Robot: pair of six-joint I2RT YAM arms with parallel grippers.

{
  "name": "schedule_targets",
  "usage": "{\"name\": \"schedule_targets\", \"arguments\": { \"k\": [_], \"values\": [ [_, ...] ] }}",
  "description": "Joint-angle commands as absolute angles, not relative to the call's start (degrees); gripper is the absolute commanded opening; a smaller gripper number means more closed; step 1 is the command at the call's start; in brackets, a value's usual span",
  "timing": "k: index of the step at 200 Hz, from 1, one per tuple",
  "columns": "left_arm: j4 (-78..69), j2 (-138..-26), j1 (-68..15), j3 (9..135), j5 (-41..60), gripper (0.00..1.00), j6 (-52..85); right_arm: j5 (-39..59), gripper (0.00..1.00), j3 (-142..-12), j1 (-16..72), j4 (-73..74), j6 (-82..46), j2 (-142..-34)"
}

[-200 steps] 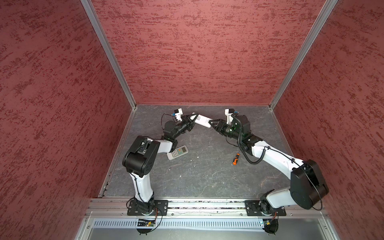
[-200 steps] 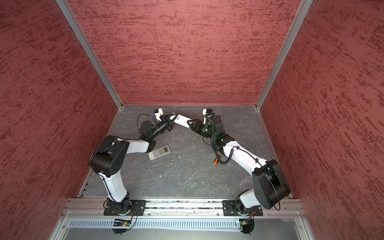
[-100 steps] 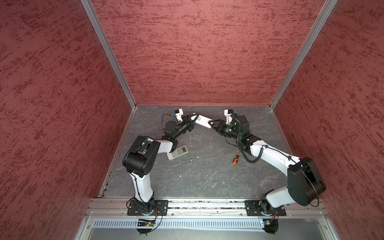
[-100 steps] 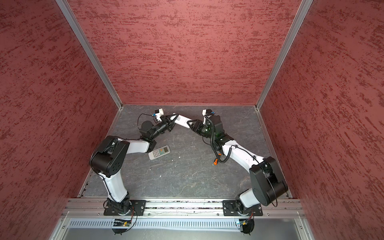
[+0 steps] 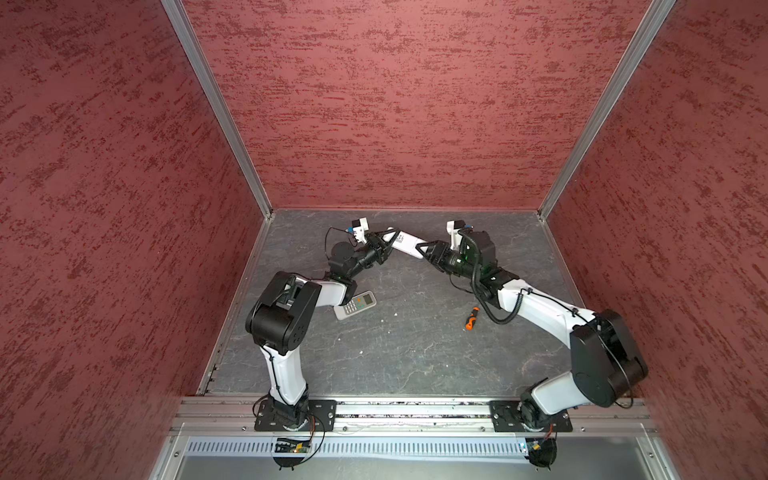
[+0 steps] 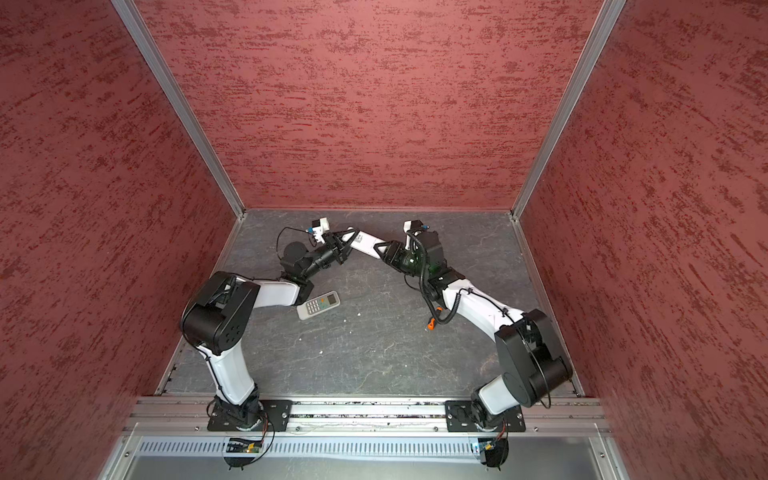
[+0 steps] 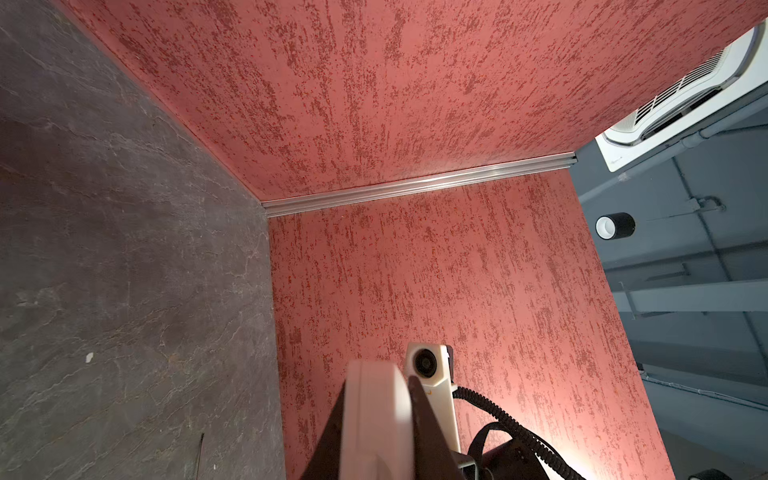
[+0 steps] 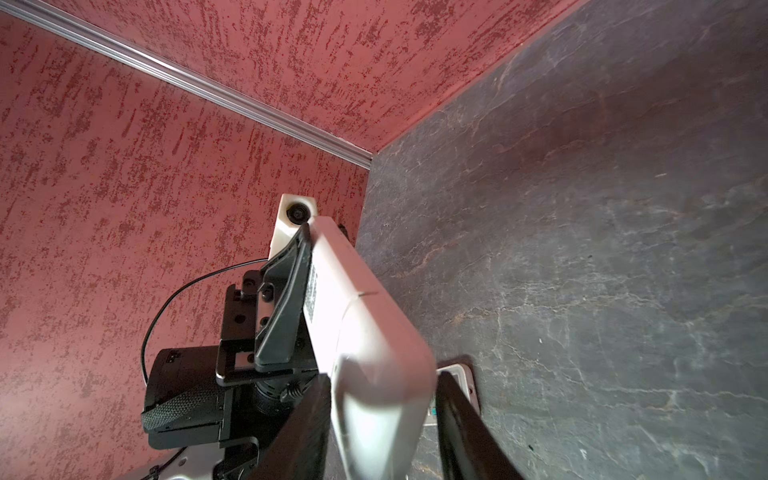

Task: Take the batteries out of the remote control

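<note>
We see a white remote point(image 5: 405, 244), mottled red walls point(image 5: 395, 104), veined grey floor point(image 5: 415, 353). The screwdriver point(image 5: 471, 318) is orange and black.

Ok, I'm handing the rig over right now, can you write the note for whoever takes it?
Left tool: shut on one end of the white remote, held above the table at the back.
Right tool: jaws around its other end; firm grip unclear.
A second remote and the screwdriver lie on the table.
Done: white remote lifted; no batteries in view.
Left: open it, take the batteries out.
</note>
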State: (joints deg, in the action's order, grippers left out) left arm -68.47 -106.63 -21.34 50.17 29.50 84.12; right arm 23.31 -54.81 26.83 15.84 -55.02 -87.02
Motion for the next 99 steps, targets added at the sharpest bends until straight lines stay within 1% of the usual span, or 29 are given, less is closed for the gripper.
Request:
{"name": "schedule_targets", "arguments": {
  "k": [1, 99],
  "values": [
    [-69.9, -106.11, -21.53, 51.32, 29.8, 0.0, 83.04, 21.94, 0.42, -56.56, 26.42, 13.87, -54.8, -87.36],
    [-69.7, -105.82, -20.83, 50.91, 30.28, 0.0, 82.96, 20.81, 0.4, -54.38, 26.19, 13.54, -54.8, -85.2]
  ]
}}
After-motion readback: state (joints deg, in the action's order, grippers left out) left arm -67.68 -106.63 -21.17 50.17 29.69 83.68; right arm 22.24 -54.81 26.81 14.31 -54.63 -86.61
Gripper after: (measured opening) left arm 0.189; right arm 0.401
